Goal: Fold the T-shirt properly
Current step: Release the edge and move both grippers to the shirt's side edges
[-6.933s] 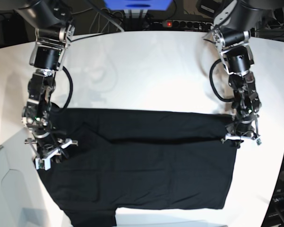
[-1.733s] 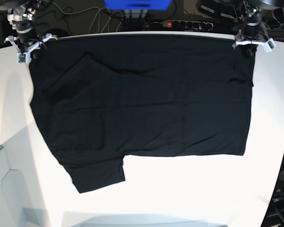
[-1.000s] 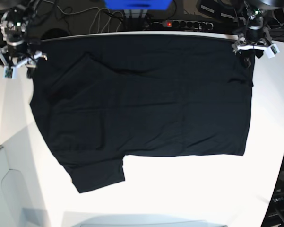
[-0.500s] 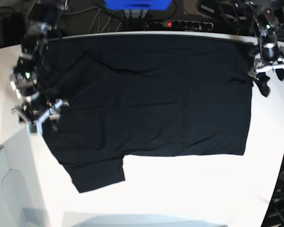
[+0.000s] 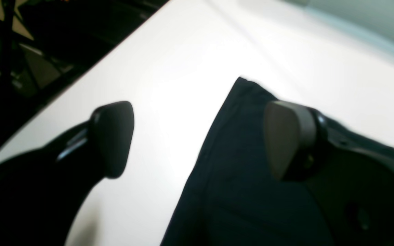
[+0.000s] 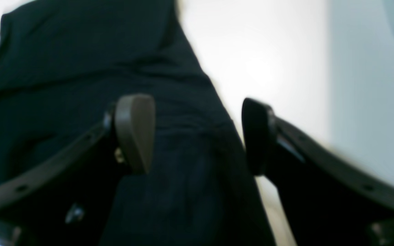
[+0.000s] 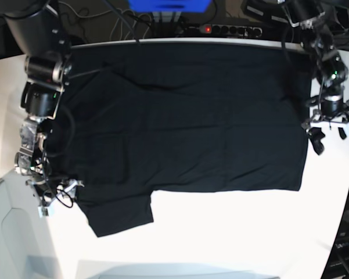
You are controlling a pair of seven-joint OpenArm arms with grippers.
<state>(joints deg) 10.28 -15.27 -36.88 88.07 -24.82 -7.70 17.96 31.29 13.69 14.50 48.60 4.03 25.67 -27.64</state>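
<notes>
- The T-shirt (image 7: 186, 116) is lying spread flat, plain black side up, across the far half of the white table (image 7: 232, 232), one sleeve pointing toward the near left, probably laid out to take a fold.
- The right gripper (image 7: 53, 192) is hanging jaws apart at the near-left sleeve, straddling its edge and gripping nothing.
- The left gripper (image 7: 331, 122) is hovering wide open over the shirt's right edge, seemingly lining up a grasp.
- No print, tag or lettering is showing anywhere.

Both wrist views blur the T-shirt (image 6: 169, 102).
</notes>
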